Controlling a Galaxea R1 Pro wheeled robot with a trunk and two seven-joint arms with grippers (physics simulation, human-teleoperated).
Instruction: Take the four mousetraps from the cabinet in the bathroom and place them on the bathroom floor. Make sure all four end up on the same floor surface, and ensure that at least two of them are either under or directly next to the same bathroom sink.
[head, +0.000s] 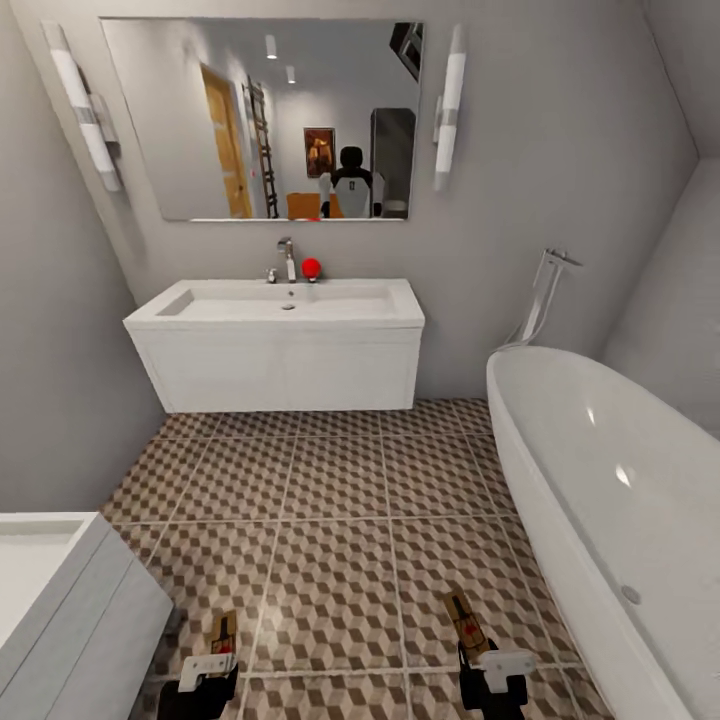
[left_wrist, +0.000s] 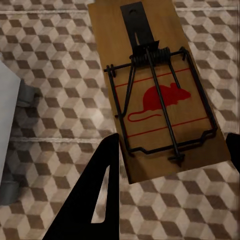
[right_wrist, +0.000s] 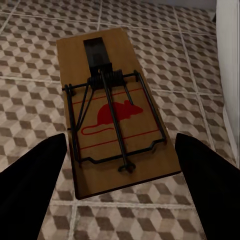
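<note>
At the near edge of the cube-patterned brown, beige and white tiled bathroom floor (head: 340, 560), well short of the wide white rectangular basin on its wall-hung vanity (head: 285, 305), each arm carries a flat brown wooden mousetrap with a red mouse print and dark wire bar. The left tool (head: 205, 672) is clenched on the left mousetrap (left_wrist: 155, 95), its dark fingers (left_wrist: 92, 200) hugging the slab's sides; the right tool (right_wrist: 120, 190) likewise grips the right mousetrap (right_wrist: 115, 117) between widely spread fingers. Both traps hang above the tiles, apart from the white oval bathtub (head: 610, 480). To my eye, the sensible course is to roll closer to the vanity, lower each slab flat and level until it meets the tile, then let go without flicking it.
</note>
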